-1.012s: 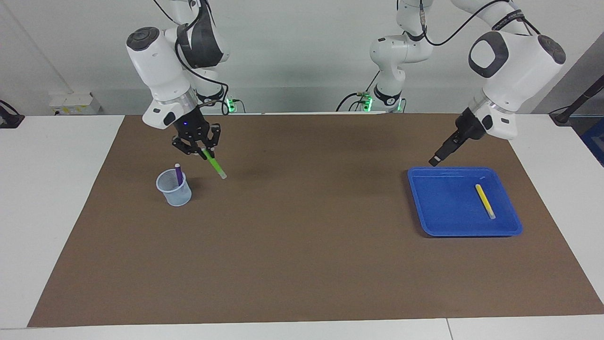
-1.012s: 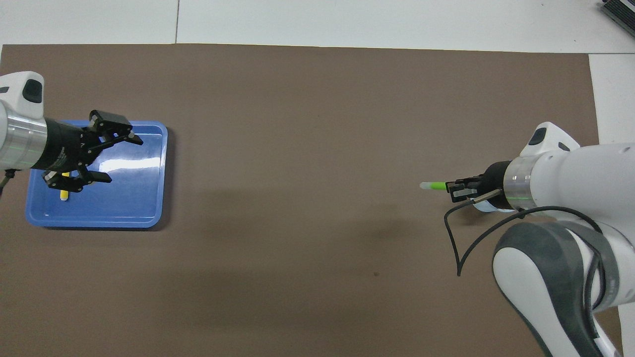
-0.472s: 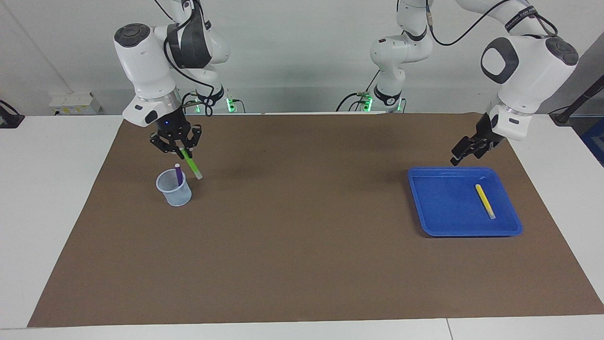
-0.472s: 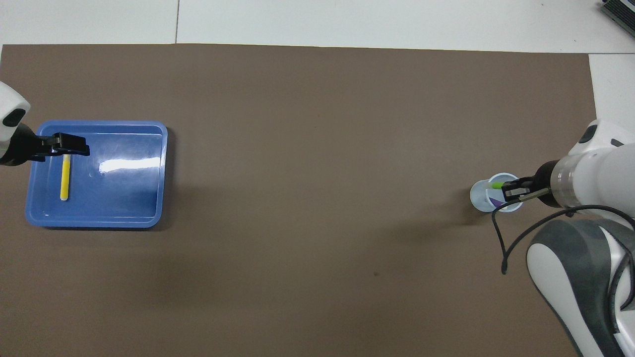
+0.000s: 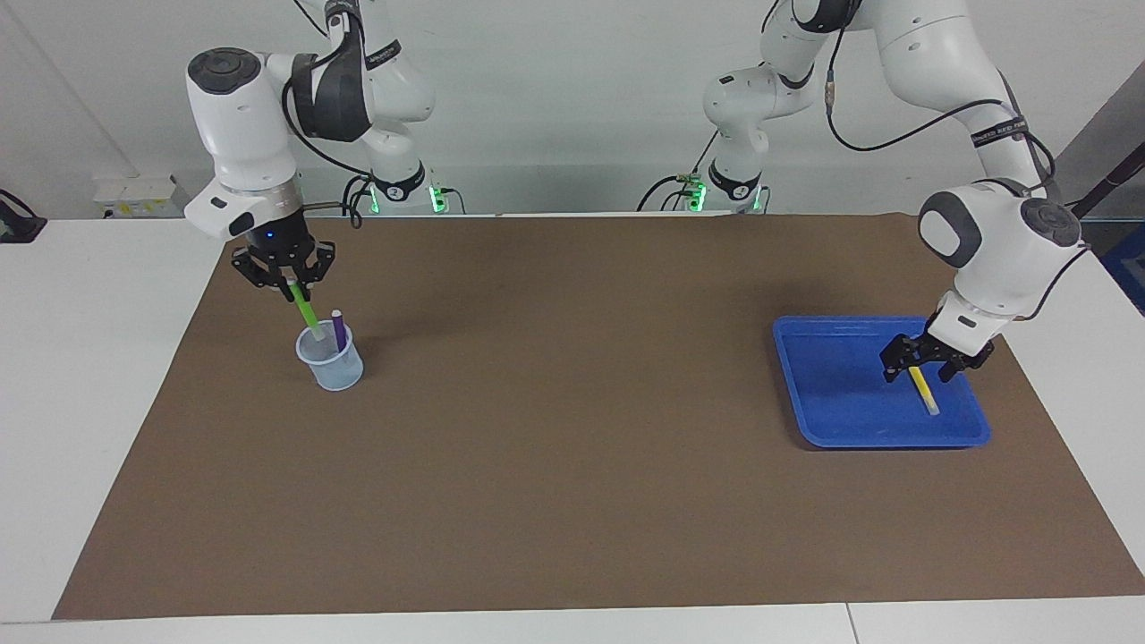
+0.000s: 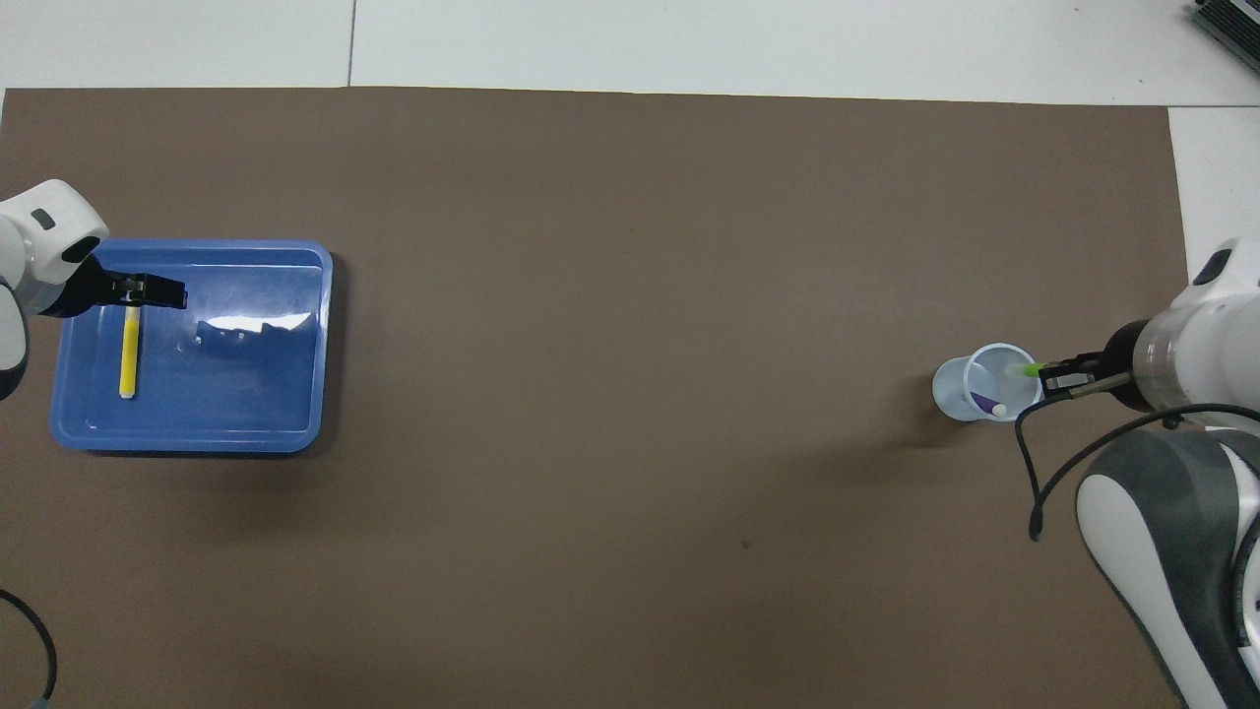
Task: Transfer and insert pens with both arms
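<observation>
From overhead, most of my right arm is cut off at the picture's edge, and only my left wrist shows at the other edge. My right gripper (image 5: 292,284) covers the top of the green pen (image 5: 307,312), and the pen's lower end shows in the cup's (image 5: 331,368) mouth. The lower part of the purple pen (image 5: 338,329) is blurred through the cup wall. My left gripper (image 5: 921,368) hides the upper end of the yellow pen (image 5: 925,394) in the blue tray (image 5: 832,420); whether my fingers touch it I cannot tell.
</observation>
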Available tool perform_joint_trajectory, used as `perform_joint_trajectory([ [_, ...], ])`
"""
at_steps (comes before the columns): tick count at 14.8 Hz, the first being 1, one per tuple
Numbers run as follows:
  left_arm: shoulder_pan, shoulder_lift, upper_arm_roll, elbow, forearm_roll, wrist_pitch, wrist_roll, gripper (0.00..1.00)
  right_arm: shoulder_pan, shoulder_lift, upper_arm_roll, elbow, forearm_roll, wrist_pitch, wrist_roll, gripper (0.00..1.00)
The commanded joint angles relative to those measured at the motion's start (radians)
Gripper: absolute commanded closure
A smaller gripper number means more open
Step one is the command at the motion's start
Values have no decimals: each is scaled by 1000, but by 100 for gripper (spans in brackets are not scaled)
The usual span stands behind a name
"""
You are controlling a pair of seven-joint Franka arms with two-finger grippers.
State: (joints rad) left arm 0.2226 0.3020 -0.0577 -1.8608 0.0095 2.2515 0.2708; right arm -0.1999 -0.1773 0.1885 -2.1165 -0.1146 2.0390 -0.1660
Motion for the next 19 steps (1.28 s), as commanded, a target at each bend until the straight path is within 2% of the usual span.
perform_joint_trajectory([
  [1, 56, 71, -13, 44, 21, 33, 69, 0, -32, -24, 14, -49, -23, 7, 16, 100],
  [6, 75, 114, -13, 42, 18, 69, 116, 0, -33, -18, 16, -80, -23, 29, 17, 100],
  [10, 78, 118, -13, 15, 18, 105, 116, 0, -35, 5, 16, -132, -23, 116, 17, 100],
  [15, 83, 120, -11, -9, 18, 138, 114, 0, -35, 30, 16, -132, -23, 136, 23, 100],
  [17, 89, 120, -11, -23, 18, 154, 114, 6, -35, 53, 16, -132, -23, 158, 28, 100],
  [18, 90, 120, -11, -23, 18, 154, 114, 11, -35, 61, 16, -132, -23, 165, 51, 91],
  [19, 90, 120, -11, -24, 18, 154, 114, 17, -35, 64, 16, -132, -23, 173, 66, 50],
])
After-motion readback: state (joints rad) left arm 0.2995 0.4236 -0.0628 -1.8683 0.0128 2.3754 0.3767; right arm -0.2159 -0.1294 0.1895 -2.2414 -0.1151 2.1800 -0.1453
